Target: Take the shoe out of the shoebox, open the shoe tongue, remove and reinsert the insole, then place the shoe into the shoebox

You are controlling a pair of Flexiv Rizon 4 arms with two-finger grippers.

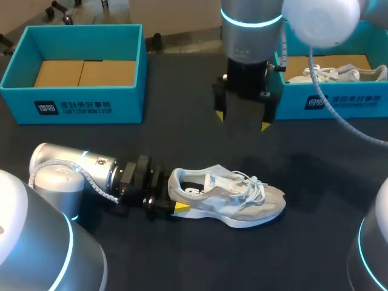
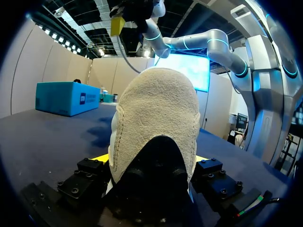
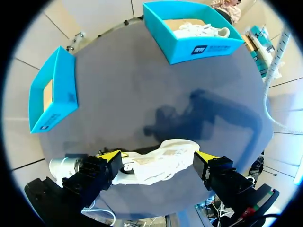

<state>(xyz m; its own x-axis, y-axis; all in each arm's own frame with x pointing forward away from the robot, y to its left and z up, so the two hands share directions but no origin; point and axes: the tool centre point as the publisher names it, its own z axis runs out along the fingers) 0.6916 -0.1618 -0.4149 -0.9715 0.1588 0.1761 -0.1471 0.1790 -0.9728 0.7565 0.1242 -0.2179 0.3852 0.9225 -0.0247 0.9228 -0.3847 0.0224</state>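
A grey and white shoe (image 1: 230,200) lies on its sole on the dark table, toe to the right, laces and tongue loose. My left gripper (image 1: 174,195) is at the heel, and in the left wrist view the suede heel (image 2: 156,118) fills the gap between its fingers, touched on both sides. My right gripper (image 1: 242,120) hangs open high above the shoe; in its own view the shoe (image 3: 161,158) lies far below, between the yellow tips of the right gripper (image 3: 158,156). The teal shoebox (image 1: 85,103) at the back left holds only cardboard.
A second teal shoebox (image 1: 339,100) at the back right holds another white shoe (image 1: 339,74). Dark tabletop (image 1: 182,145) stretches between the boxes and the shoe.
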